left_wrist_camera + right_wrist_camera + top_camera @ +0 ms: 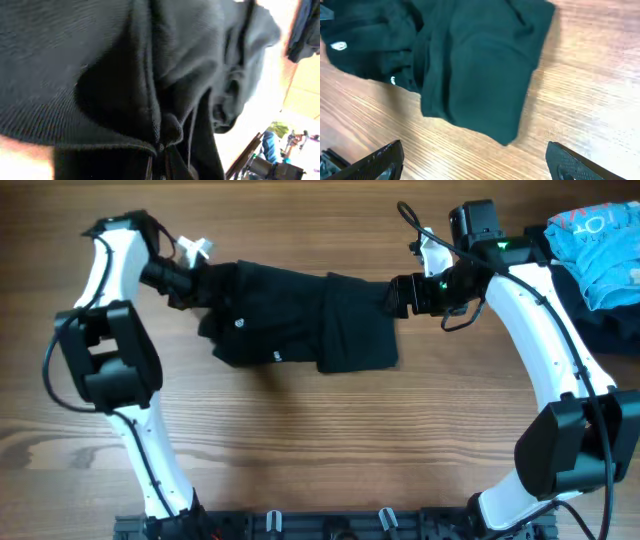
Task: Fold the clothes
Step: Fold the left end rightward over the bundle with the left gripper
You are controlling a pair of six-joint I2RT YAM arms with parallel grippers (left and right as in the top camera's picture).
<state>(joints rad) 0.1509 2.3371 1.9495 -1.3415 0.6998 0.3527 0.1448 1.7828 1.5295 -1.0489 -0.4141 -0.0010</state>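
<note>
The black T-shirt (300,315) lies bunched and partly folded on the wooden table, with small white marks (238,322) showing on it. My left gripper (192,280) is at the shirt's far left edge. In the left wrist view the black fabric (125,75) fills the frame and is pinched between the fingers (160,157). My right gripper (398,293) is at the shirt's upper right edge. In the right wrist view its fingers (472,150) are wide open over bare wood, with the shirt (480,65) just ahead and apart from them.
A light-blue garment with lettering (600,240) lies on a dark folded stack (610,320) at the table's far right, behind the right arm. Bare wood (320,440) stretches in front of the shirt.
</note>
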